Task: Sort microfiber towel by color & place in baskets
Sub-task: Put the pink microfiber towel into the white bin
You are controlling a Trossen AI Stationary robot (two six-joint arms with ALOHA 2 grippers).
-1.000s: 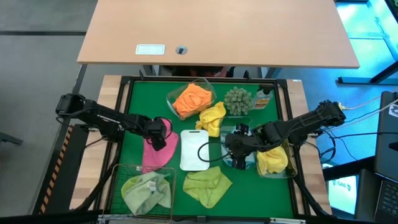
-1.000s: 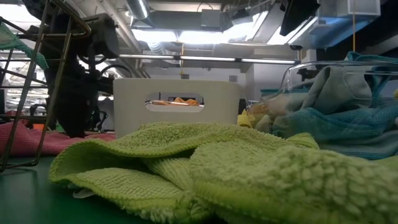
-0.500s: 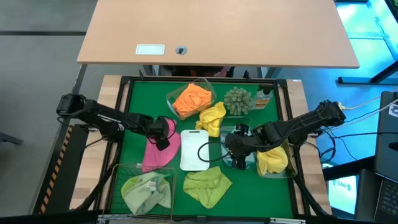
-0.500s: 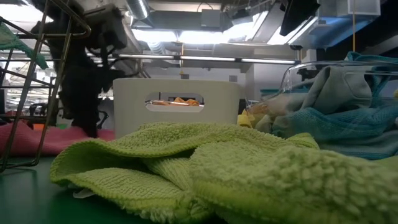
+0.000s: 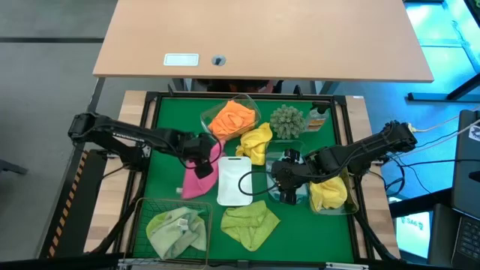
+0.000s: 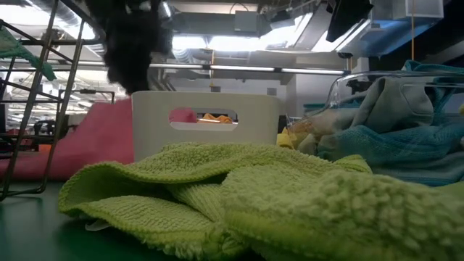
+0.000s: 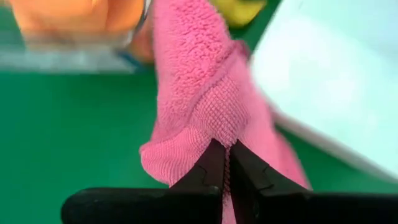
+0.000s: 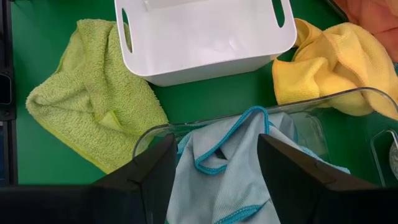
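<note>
Lifting a pink towel (image 5: 198,174) at the table's centre, the left gripper (image 5: 201,146) pinches its corner; the right gripper (image 5: 289,196) hangs spread over the teal-towel tub (image 8: 323,121) at 4 o'clock. Orange, teal binned; yellow (image 5: 257,141), green (image 5: 249,223) towels remain loose.

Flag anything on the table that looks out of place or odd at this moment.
Two things aren't towels or tubs: a spiky plant and a small brown bottle at the mat's far edge. A yellow towel and a lime green towel lie loose on the mat. The left gripper is shut on the pink towel.
</note>
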